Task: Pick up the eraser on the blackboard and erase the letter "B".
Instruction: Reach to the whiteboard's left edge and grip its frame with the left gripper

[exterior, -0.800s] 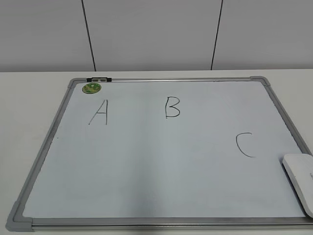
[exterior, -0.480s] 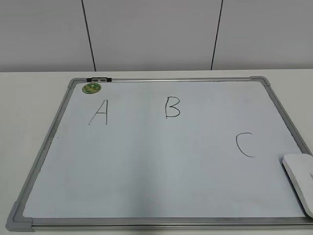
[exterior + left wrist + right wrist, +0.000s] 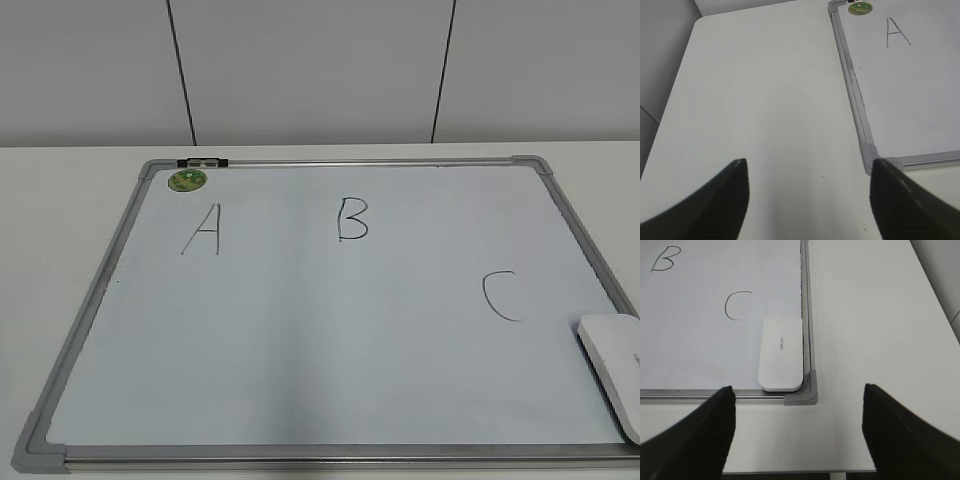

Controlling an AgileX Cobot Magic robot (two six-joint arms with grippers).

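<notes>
The white eraser [image 3: 612, 368] lies on the blackboard [image 3: 330, 340] at its near right corner; it also shows in the right wrist view [image 3: 781, 353]. The letter "B" [image 3: 352, 219] is drawn at the board's upper middle, and shows in the right wrist view [image 3: 664, 259]. My right gripper [image 3: 798, 407] is open and empty, above the bare table just in front of the board's corner and the eraser. My left gripper [image 3: 807, 175] is open and empty, above the table left of the board's near left corner [image 3: 868, 156]. Neither gripper shows in the exterior view.
Letters "A" [image 3: 202, 229] and "C" [image 3: 499, 295] are also drawn on the board. A round green sticker [image 3: 187, 180] sits at its far left corner. The white table [image 3: 760, 100] extends left and right of the board; its near edge [image 3: 790, 472] lies under my right gripper.
</notes>
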